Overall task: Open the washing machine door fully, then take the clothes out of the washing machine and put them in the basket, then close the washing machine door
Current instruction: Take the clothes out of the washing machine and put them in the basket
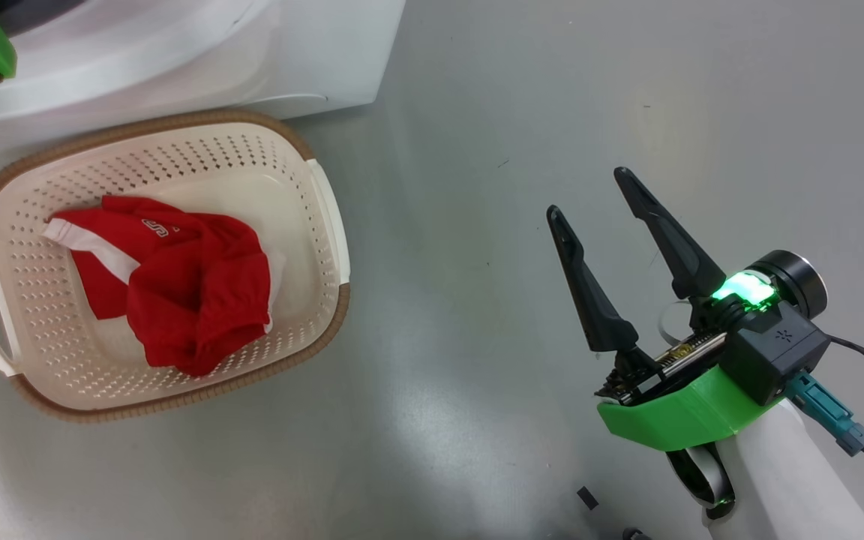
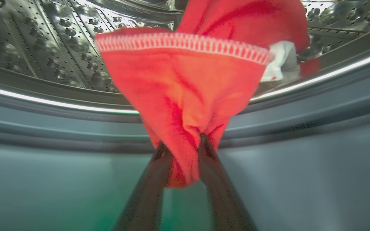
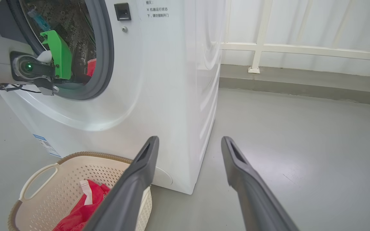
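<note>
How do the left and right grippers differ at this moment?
The left gripper has its fingers pinched on a red garment; the right gripper is open and empty. The left gripper is at the mouth of the drum of the washing machine; the right gripper hangs over the floor, to the right of the basket. Shared: both have two long dark fingers.

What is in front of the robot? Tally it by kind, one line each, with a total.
Washing machine: 1
Basket: 1
Grippers: 2 (left gripper pinching a red garment at the drum; right gripper open)
Red clothes: 2 lots (that garment; a red heap in the basket)
Total: 6
</note>
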